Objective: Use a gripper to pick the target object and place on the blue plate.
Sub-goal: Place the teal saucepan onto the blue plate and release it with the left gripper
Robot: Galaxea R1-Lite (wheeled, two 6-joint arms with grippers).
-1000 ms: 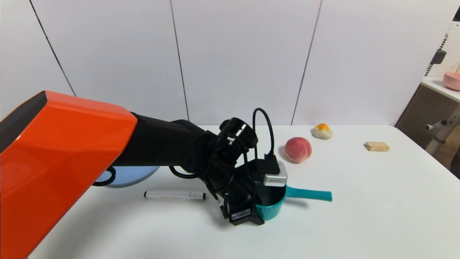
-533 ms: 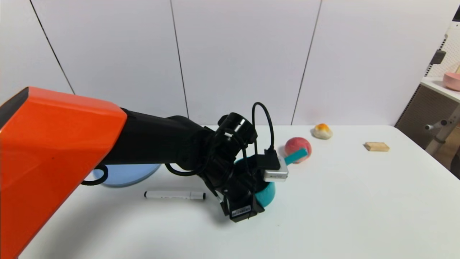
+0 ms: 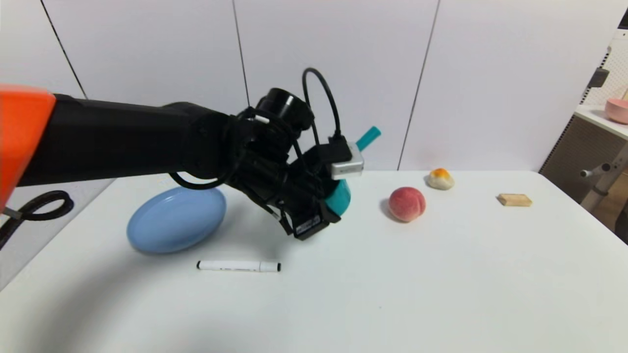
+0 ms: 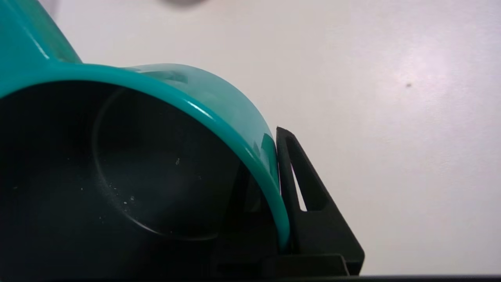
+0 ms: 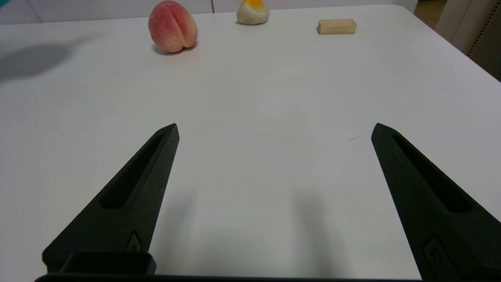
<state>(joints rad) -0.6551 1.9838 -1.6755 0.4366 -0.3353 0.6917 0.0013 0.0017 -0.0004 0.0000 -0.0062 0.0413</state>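
Teal saucepan (image 3: 338,200) is carried clear of the table (image 3: 441,274) toward the blue plate (image 3: 176,219).

The pan's wall is pinched by the left gripper (image 3: 327,206), one finger (image 4: 309,203) outside and one inside the rim, with the handle tipped up and away. The arm is stretched across from the left, its wrist angled downward, the plate lying near and to its left beyond a marker (image 3: 239,265). The pan is best levelled over the plate's middle and lowered before any release. The right gripper (image 5: 274,156) is parked low at the right, spread wide and empty.
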